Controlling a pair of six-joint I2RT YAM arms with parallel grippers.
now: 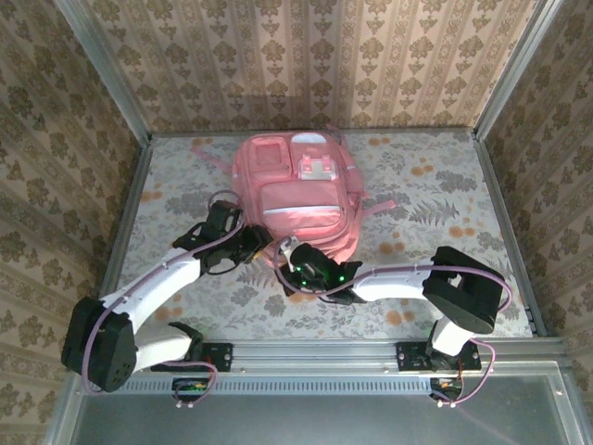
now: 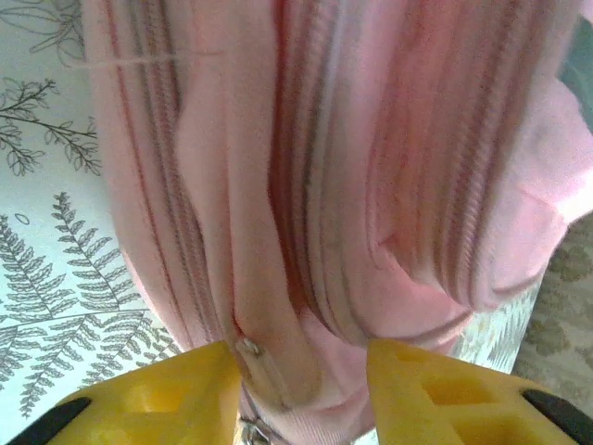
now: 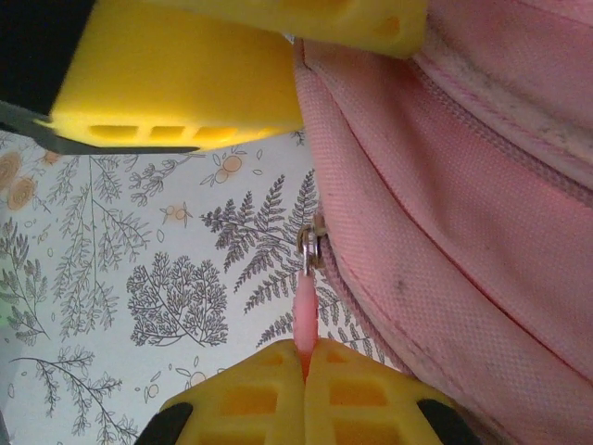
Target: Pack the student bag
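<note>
While the student bag (image 1: 296, 199) lies flat at the far middle of the worktop (image 1: 435, 195), front pockets up, its contents cannot be made out. Both sets of jaws meet it at its near left corner. The right jaws are clenched on the pink zip pull (image 3: 304, 320), just beside the bag's seam. The left jaws stand apart around a bulging fold of its edge, one finger (image 2: 148, 394) touching a metal slider (image 2: 248, 350); whether they pinch the fabric I cannot tell.
</note>
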